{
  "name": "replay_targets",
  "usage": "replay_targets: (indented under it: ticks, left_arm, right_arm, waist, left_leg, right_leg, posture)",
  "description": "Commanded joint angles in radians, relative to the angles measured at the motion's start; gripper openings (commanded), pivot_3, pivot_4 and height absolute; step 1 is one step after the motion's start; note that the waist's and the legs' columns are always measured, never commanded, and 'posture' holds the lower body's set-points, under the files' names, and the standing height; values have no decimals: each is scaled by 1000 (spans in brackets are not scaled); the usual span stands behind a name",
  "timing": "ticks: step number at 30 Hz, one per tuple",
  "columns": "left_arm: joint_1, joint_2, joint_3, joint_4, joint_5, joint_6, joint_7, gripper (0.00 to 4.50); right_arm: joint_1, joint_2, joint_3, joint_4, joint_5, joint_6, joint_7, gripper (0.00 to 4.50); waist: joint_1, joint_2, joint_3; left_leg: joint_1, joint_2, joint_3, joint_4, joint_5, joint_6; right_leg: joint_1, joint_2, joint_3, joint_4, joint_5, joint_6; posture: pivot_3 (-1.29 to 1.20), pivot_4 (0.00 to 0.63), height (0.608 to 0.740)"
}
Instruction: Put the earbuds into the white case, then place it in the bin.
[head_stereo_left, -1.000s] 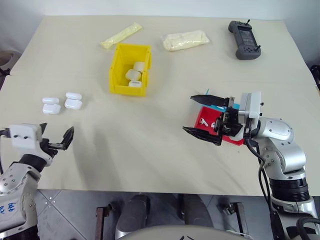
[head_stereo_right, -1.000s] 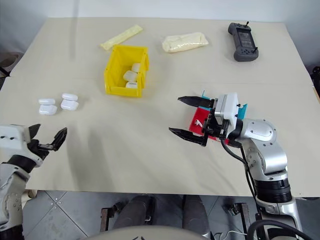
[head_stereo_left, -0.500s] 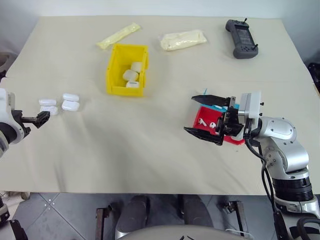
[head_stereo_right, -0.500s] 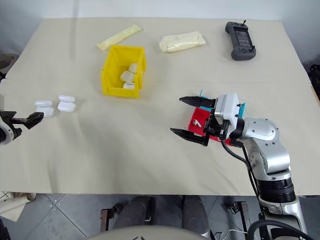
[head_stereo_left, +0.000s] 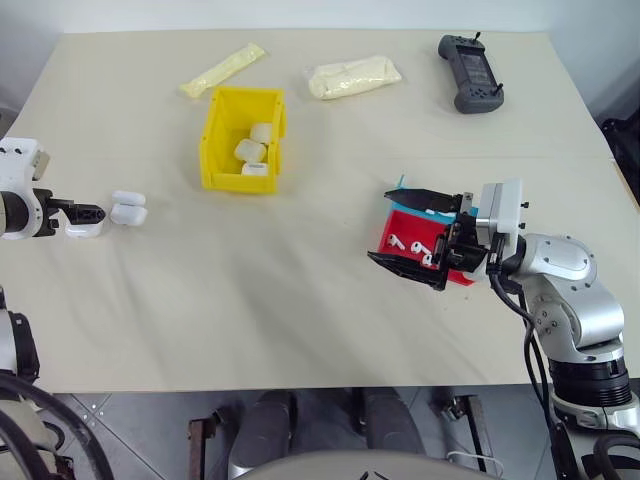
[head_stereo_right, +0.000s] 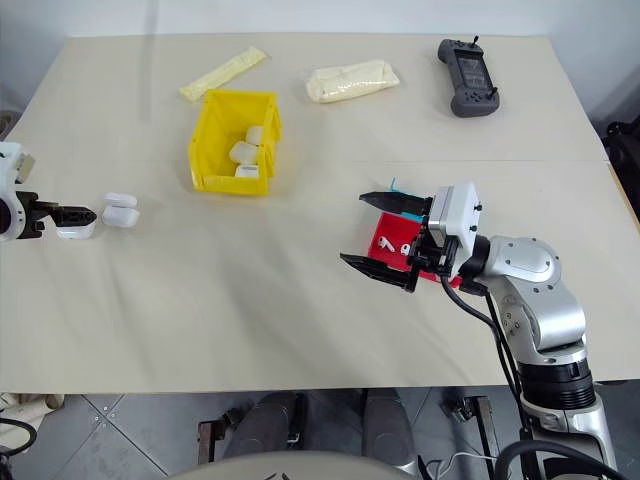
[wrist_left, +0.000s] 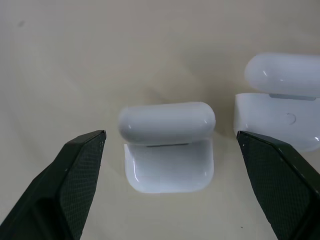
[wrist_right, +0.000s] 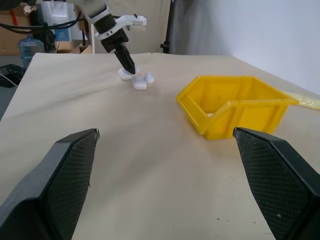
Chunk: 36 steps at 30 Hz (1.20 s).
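Bright, even overhead light, soft faint shadows, glossy glare on white case (wrist_left: 167, 145), close claw tips blurred

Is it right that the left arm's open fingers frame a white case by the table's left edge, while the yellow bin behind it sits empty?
Not quite: the bin is not empty. The left eye view shows several white cases lying inside it. The rest stands: in the left wrist view the left gripper has its fingers open on either side of a white case near the table's left edge.

The white case (wrist_left: 169, 145) looks like smooth, glossy plastic. The bin (head_stereo_left: 240, 138) is shiny yellow plastic. The table (head_stereo_left: 250, 300) has a matt, cloth-like cover.
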Motion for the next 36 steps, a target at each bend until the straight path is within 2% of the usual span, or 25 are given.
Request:
replay_targets:
  ticks: [1, 6, 14, 29, 32, 36]
  left_arm:
    - [-49, 14, -10, 64, 55, -32, -32, 4462]
    - [-78, 9, -19, 125, 99, -27, -49, 4462]
    - [-89, -17, 33, 192, 98, -8, -12, 4462]
    - [-95, -62, 38, 224, 127, -67, -25, 4462]
    - [-86, -62, 24, 228, 146, -59, -28, 3932]
    - [-81, -55, 30, 230, 150, -55, -32, 2785]
  right_arm:
    - [0, -3, -19, -38, 20, -5, -10, 4500]
    - [13, 2, -21, -49, 20, -10, -23, 4500]
    - [26, -2, -28, -60, 23, -12, -32, 4500]
    - [39, -1, -28, -78, 26, -8, -45, 4500]
    - [44, -2, -29, -84, 27, -10, -51, 4500]
    - [44, -3, -27, -82, 26, -12, -53, 4500]
  waist:
    - [-2, 0, 0]
    - [-3, 0, 0]
    - [-3, 0, 0]
    - [-2, -1, 0]
    - [-2, -1, 0]
    - [-3, -1, 0]
  left_leg:
    - [0, 0, 0, 0, 0, 0]
    - [0, 1, 0, 0, 0, 0]
    - [0, 1, 0, 2, 0, 0]
    - [0, -3, 0, 2, 0, 1]
    - [0, -3, 0, 2, 0, 1]
    - [0, -3, 0, 3, 0, 1]
  right_leg:
    - [0, 0, 0, 0, 0, 0]
    - [0, -1, -1, 1, 0, 0]
    - [-1, -5, -6, 6, 0, 0]
    - [-1, -11, -13, 8, 0, 0]
    - [-1, -11, -13, 8, 0, 0]
    - [-1, -11, -13, 9, 0, 0]
  posture:
    - [0, 150, 740]
    - [0, 150, 740]
    - [0, 150, 740]
    - [0, 150, 740]
    - [0, 150, 740]
    - [0, 150, 740]
